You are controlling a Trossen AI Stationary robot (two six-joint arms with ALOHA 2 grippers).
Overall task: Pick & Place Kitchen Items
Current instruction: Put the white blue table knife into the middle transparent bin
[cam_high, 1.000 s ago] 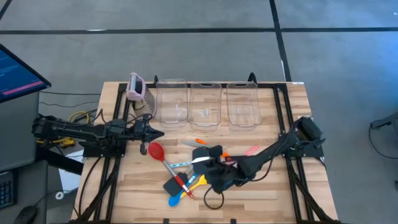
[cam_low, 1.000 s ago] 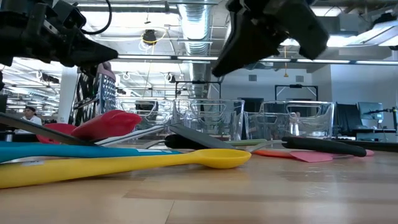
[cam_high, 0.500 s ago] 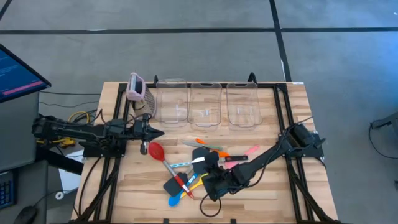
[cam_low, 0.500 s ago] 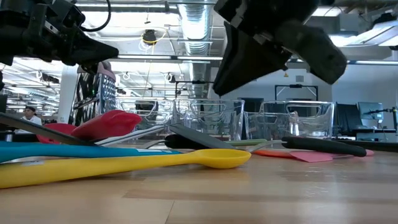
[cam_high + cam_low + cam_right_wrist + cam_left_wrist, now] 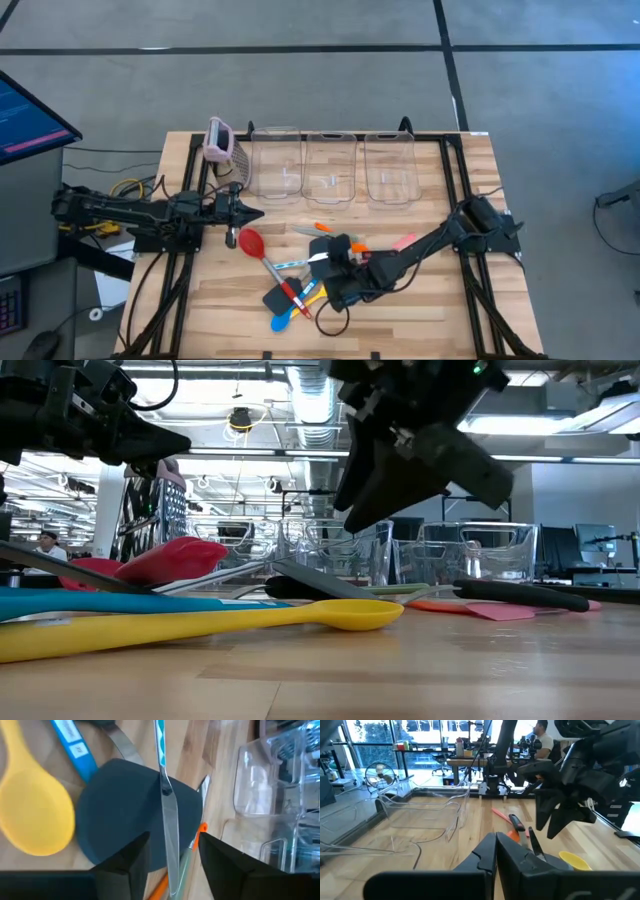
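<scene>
1. My right gripper (image 5: 172, 865) hangs open, fingers either side of the teal tool (image 5: 167, 805) lying across the black spatula (image 5: 135, 810).
2. Reach step, I judge: next lower, then close.
3. Left gripper (image 5: 243, 213) closed, parked near the red spoon (image 5: 250, 242).

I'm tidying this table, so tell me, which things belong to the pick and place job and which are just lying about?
Job:
red spoon, yellow spoon, blue spoon, black spatula, pink spatula, teal tool, straddled by the open right gripper.

Lying about:
grater, three bins, monitor. The left gripper waits shut near the grater.
</scene>
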